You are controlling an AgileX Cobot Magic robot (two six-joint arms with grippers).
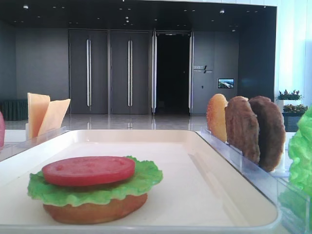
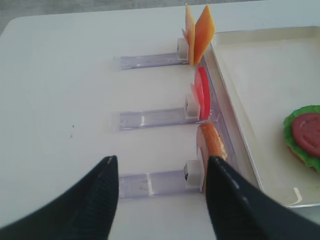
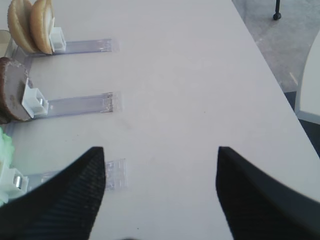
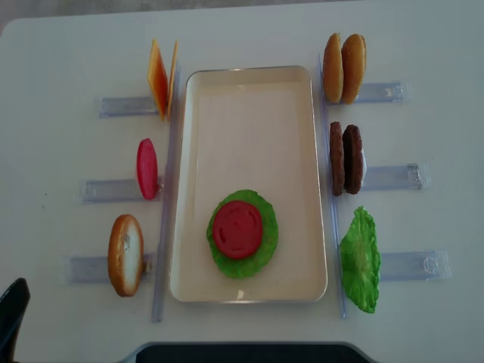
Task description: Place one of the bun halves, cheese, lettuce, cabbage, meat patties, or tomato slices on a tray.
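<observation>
The cream tray [image 4: 249, 79] holds a stack: a bun half [image 1: 92, 210], lettuce [image 4: 261, 253] and a tomato slice [image 4: 237, 229] on top. In racks left of it stand cheese [image 4: 161, 78], tomato slices [image 4: 147, 168] and another bun half [image 4: 125, 255]. Right of it are two bun halves [image 4: 344, 67], meat patties [image 4: 345, 159] and a green leaf [image 4: 360, 259]; I cannot tell cabbage apart. My left gripper [image 2: 162, 172] is open and empty, high over the near left of the table, away from the bun half [image 2: 215, 142]. My right gripper [image 3: 161, 150] is open over bare table.
Clear plastic racks [image 4: 117, 106] stick out from both long sides of the tray. A dark edge [image 4: 249, 352] runs along the table's near side. In the right wrist view the table's edge [image 3: 270, 65] drops to the floor on the right.
</observation>
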